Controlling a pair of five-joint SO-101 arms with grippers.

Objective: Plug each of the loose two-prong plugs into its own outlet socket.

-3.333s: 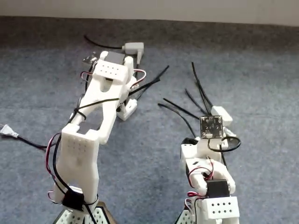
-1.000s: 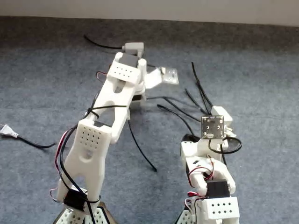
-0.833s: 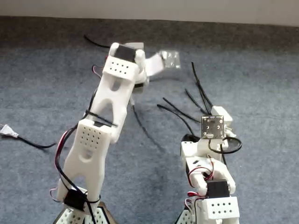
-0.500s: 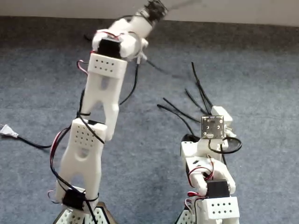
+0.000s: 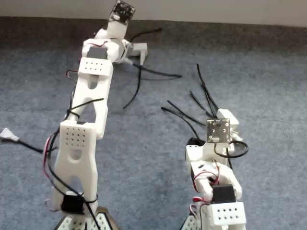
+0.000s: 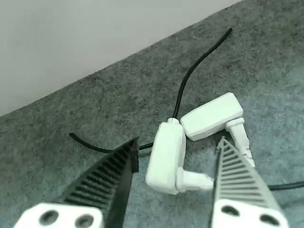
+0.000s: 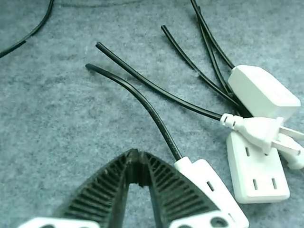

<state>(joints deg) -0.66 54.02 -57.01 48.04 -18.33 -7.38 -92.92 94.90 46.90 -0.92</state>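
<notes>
Across the grey, felt-like tabletop point(image 5: 158, 158) lie smooth white plastic pieces and thin, black, rubbery cords point(image 7: 142, 102).

The left arm point(image 5: 88, 96) stretches out nearly straight to the tabletop's far edge, beside the pale wall. The left claw point(image 6: 178, 142) hangs there with its ribbed, wedge-shaped fingers point(image 6: 109, 175) spread wide apart, gripping nothing. Between and below them lie two white pieces that touch each other. One is a corded socket block with a plug pushed into its side. The other is an oblong white body point(image 6: 166, 154) with a short stub at one end; it may be a plug or a socket, I cannot tell which. A black cord runs off from where they meet.

The right arm point(image 5: 216, 182) is folded back on itself near its base. The right claw point(image 7: 137, 164) points down just above the tabletop with its dark ribbed fingers pressed together, empty. Just beside it lies a corded socket point(image 7: 209, 183), flat and rectangular with narrow slots. A slotted socket block point(image 7: 256, 173) and a plain-faced socket block point(image 7: 263, 90) lie near it, making three. One two-prong plug point(image 7: 254, 130) with flat metal blades lies across them, unplugged.

One more small plug point(image 5: 8, 135) on a black cord lies well apart, beside the left arm.
</notes>
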